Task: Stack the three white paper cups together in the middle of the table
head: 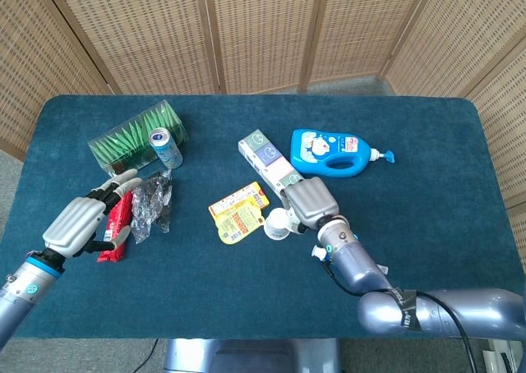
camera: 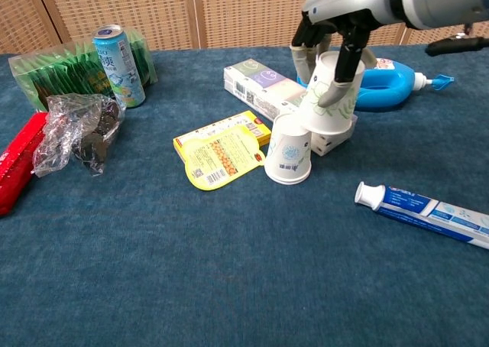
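Note:
Two white paper cups show. One stands upside down (camera: 289, 154) mid-table, next to a yellow packet; the head view has it too (head: 276, 224). My right hand (camera: 334, 22) grips the other cup (camera: 328, 96), mouth down and tilted. That cup hangs just above and to the right of the standing one, its rim near the standing cup's top. From the head view my right hand (head: 310, 203) covers most of the held cup. My left hand (head: 80, 223) hovers at the left by a red packet, fingers apart, holding nothing.
A long pastel box (camera: 267, 87) and a blue detergent bottle (camera: 386, 78) lie behind the cups. A toothpaste tube (camera: 428, 213) lies front right. At the left are a drink can (camera: 118, 55), a green pack (camera: 50, 70), a crumpled plastic bag (camera: 76, 129) and a red packet (camera: 19, 163).

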